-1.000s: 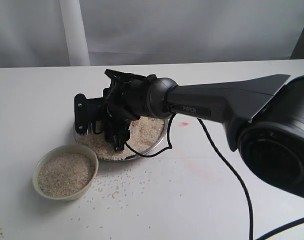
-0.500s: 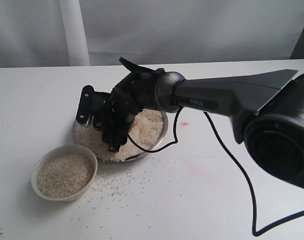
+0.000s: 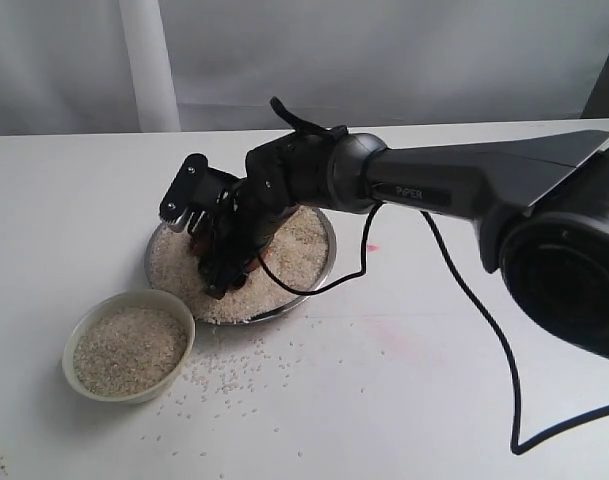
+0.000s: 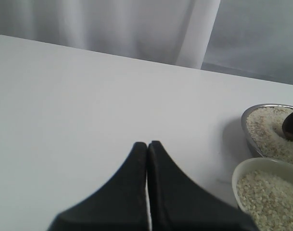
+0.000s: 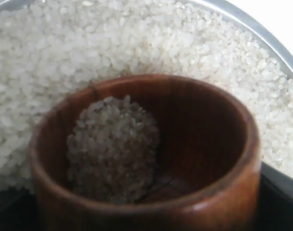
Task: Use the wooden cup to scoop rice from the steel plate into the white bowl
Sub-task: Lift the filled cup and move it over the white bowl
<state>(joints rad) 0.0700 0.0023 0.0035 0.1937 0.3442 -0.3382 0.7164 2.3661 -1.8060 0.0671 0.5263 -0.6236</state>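
rice point(image 5: 112, 149) in wooden cup point(image 5: 199, 139), white bowl point(image 3: 134, 393) seemingly full

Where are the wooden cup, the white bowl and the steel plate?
wooden cup point(image 5: 199, 130), right wrist view, on its dark inner wall.
white bowl point(image 3: 124, 395), exterior view, on its front outer wall.
steel plate point(image 4: 246, 129), left wrist view, on its shiny rim.
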